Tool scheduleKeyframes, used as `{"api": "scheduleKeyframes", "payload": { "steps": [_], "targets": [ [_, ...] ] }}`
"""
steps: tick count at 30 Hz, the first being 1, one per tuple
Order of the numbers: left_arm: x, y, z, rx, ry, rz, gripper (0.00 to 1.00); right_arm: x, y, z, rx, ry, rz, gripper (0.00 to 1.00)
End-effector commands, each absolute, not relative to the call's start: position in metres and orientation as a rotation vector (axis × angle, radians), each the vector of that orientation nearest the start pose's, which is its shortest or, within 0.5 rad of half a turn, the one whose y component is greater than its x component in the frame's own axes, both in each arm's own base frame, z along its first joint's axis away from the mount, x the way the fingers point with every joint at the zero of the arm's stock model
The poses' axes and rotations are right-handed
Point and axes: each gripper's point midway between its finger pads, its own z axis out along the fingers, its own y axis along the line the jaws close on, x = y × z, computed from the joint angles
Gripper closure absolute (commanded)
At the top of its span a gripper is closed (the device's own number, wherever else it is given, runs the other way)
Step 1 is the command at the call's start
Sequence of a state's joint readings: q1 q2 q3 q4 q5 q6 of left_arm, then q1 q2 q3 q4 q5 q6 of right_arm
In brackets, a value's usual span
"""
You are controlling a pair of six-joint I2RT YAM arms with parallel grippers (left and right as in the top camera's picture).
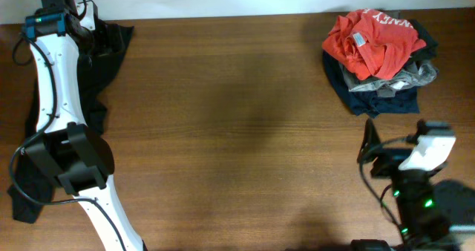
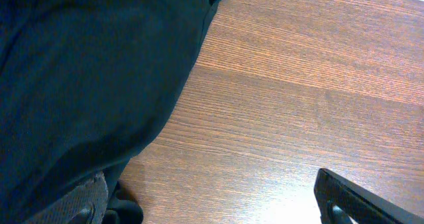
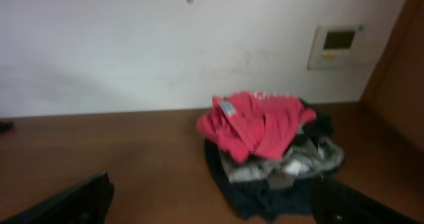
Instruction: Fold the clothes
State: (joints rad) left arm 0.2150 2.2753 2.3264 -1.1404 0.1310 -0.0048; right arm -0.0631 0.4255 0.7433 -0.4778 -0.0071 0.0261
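Note:
An orange-red T-shirt (image 1: 371,41) with white lettering and a small neck label lies crumpled on top of a pile of grey and dark clothes (image 1: 382,87) at the table's far right. It also shows in the right wrist view (image 3: 262,121). A black garment (image 1: 104,50) lies along the table's left edge and fills the left of the left wrist view (image 2: 86,85). My left gripper (image 1: 86,28) (image 2: 218,211) is open at the garment's edge, one finger well above the fabric, bare wood between the fingers. My right gripper (image 1: 369,148) (image 3: 212,211) is open and empty, short of the pile.
The brown wooden table (image 1: 237,132) spans the view, with a white wall behind it (image 3: 132,45). A wall-mounted control panel (image 3: 336,46) hangs above the pile. The right arm's base (image 1: 393,248) sits at the front right edge.

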Motion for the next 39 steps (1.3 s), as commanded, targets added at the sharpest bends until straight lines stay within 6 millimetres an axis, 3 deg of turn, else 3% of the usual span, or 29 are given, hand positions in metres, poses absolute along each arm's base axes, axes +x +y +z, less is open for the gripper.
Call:
{"api": "scheduleKeyframes", "payload": {
  "steps": [1,7,23,39],
  "targets": [
    [0.540,0.091,0.174,-0.243,2.627,-0.120,0.01,0.231,-0.017,0.280,0.094,1.724,-0.031,0.01],
    [0.540,0.091,0.174,-0.243,2.627,-0.120,0.01,0.232,-0.013,0.220,0.084,1.714,-0.003,0.01],
    [0.540,0.091,0.174,-0.243,2.627,-0.120,0.01,0.237,-0.005,0.151,0.048,1.750,0.042,0.01],
    [0.540,0.091,0.174,-0.243,2.627,-0.120,0.01,0.238,-0.005,0.149,0.047,1.745,0.042,0.01]
  ]
}}
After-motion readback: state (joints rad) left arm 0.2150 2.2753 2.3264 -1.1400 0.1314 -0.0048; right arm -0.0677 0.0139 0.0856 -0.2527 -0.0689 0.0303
